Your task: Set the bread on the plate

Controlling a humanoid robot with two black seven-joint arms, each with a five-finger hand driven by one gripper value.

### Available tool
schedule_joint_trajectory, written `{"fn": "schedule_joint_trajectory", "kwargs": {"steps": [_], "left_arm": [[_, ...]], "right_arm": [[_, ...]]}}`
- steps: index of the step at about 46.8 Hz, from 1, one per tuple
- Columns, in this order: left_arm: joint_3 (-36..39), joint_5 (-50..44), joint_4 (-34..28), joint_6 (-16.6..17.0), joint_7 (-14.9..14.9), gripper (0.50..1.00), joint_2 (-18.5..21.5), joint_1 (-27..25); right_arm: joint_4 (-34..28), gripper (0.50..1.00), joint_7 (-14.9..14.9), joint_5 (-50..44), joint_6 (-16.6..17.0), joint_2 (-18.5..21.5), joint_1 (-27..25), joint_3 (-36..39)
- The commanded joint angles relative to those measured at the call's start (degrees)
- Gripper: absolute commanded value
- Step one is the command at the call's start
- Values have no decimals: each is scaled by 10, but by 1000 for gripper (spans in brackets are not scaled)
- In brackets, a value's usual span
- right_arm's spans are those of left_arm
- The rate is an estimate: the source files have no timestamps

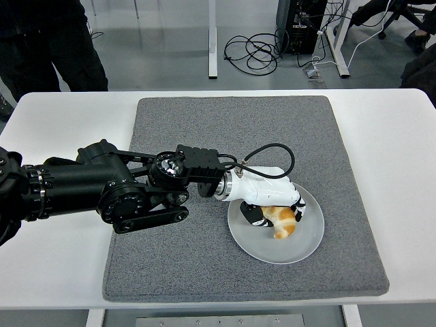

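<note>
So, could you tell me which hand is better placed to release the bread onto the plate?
The left hand. Its fingers are wrapped around the bread, which sits low over the plate, so it likely only needs to open. The right hand is not in view.

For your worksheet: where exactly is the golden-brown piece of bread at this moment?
In the head view, the golden-brown bread sits right of centre, over the round grey plate on the grey felt mat, held in the white left hand.
</note>
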Motion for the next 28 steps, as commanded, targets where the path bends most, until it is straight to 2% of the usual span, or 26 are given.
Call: {"fn": "schedule_joint_trajectory", "kwargs": {"steps": [1,17,18,19,20,22,24,28], "left_arm": [[1,0,1,0,0,500,0,1],[0,9,0,1,4,500,0,9],[0,7,0,1,4,621,0,8],[0,6,0,1,4,774,0,8],[-1,4,0,1,4,852,0,8],[-1,3,0,0,3,892,0,5],[-2,2,-1,-1,2,958,0,3],[-3,0,-2,-3,1,972,0,0]], "right_arm": [[-1,1000,0,0,0,0,0,0],[0,1000,0,0,0,0,0,0],[0,1000,0,0,0,0,0,0],[0,1000,0,0,0,0,0,0],[0,1000,0,0,0,0,0,0],[-1,1000,0,0,0,0,0,0],[-1,1000,0,0,0,0,0,0],[-1,1000,0,0,0,0,0,0]]}}
